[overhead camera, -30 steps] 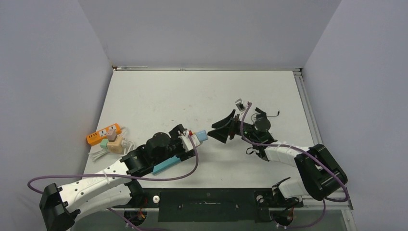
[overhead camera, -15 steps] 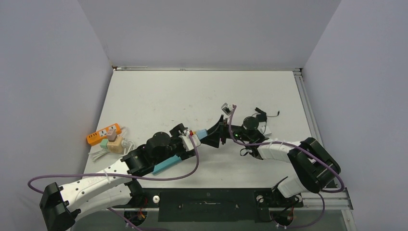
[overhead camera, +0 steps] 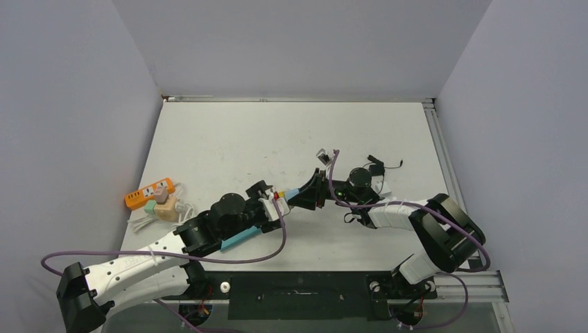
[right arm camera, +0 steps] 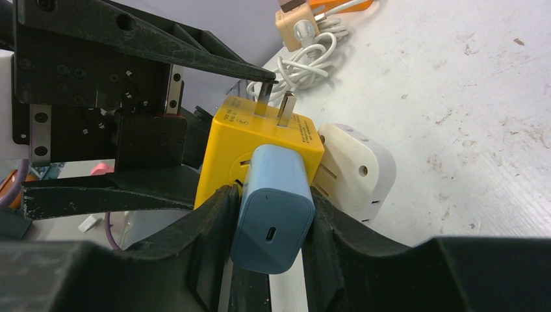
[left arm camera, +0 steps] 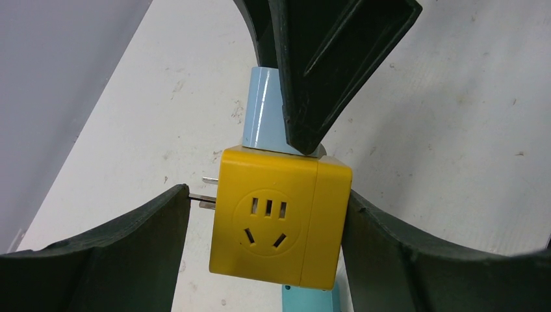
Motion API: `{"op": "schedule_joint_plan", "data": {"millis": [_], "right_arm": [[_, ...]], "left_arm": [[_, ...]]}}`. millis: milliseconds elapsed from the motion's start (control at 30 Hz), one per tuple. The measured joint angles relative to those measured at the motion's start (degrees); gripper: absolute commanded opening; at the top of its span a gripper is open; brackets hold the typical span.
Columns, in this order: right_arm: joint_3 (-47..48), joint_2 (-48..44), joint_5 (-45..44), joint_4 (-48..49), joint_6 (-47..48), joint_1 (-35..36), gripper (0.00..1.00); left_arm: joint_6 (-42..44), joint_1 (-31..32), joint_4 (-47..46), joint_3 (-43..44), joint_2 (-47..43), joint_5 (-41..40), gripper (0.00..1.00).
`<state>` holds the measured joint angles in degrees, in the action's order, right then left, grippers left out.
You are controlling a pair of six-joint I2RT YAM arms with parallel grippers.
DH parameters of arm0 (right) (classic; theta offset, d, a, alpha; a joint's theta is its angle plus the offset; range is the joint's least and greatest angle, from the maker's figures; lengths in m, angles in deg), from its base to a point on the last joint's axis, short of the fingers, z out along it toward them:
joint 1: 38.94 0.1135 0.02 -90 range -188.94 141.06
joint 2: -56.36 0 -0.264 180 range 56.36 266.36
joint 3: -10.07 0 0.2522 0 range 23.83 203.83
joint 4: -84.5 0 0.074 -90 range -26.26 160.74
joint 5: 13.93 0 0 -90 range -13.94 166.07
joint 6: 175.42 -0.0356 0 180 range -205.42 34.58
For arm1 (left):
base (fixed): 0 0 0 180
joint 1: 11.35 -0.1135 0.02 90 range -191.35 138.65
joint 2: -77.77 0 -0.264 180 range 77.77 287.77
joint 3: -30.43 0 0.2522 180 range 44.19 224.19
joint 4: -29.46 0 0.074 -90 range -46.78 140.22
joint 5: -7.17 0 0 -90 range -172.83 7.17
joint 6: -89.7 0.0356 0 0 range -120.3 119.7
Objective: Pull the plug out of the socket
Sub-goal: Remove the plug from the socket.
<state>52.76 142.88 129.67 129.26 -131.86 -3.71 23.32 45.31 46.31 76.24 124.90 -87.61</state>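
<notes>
**Mia:** What just changed?

**Ben:** A moment ago the right gripper (overhead camera: 310,193) was spread wide and away from the plug. Now it has slid in and its two fingers squeeze the light blue plug (right arm camera: 273,214), one on each side.

**Mia:** So is the plug out yet?

**Ben:** No. It still sits tight in the yellow socket cube (left arm camera: 279,221). I think the grab is done, so the pulling can start.

**Mia:** Who holds the cube?

**Ben:** The left gripper (left arm camera: 263,218) does. One finger presses the cube's side at 3 o'clock. The other finger, at 9 o'clock, touches the tips of the cube's metal prongs (left arm camera: 203,196). So it pinches the cube across.

**Mia:** Where is all this?

**Ben:** Near the middle of the white table (overhead camera: 236,139), up in the air between the two arms. From above, the plug pokes out of the cube toward 2 o'clock.

**Mia:** What does the plug look like?

**Ben:** It is a small smooth block with round corners. There is a little oval hole in its end. It looks slippery, so the squeeze must be firm.

**Mia:** And the other stuff?

**Ben:** An orange power strip (overhead camera: 149,193) and a white cord (overhead camera: 154,220) lie at 9 o'clock.
</notes>
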Motion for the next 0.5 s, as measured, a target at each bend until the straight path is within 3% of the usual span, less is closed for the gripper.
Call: {"op": "schedule_joint_plan", "data": {"millis": [200,333,500], "right_arm": [[0.3,1.0,1.6,1.7,-1.8,-0.8,0.06],[0.4,1.0,1.9,2.0,-2.1,-1.2,0.05],[3.1,-1.0,-1.5,-11.3,5.1,-0.3,0.05]], "left_arm": [[0.0,0.8,-1.2,-1.0,-1.0,-1.3,0.00],[0.0,1.4,-2.4,-1.3,-0.9,-2.5,0.00],[0.0,1.5,-2.1,-0.8,3.1,-4.7,0.00]]}}
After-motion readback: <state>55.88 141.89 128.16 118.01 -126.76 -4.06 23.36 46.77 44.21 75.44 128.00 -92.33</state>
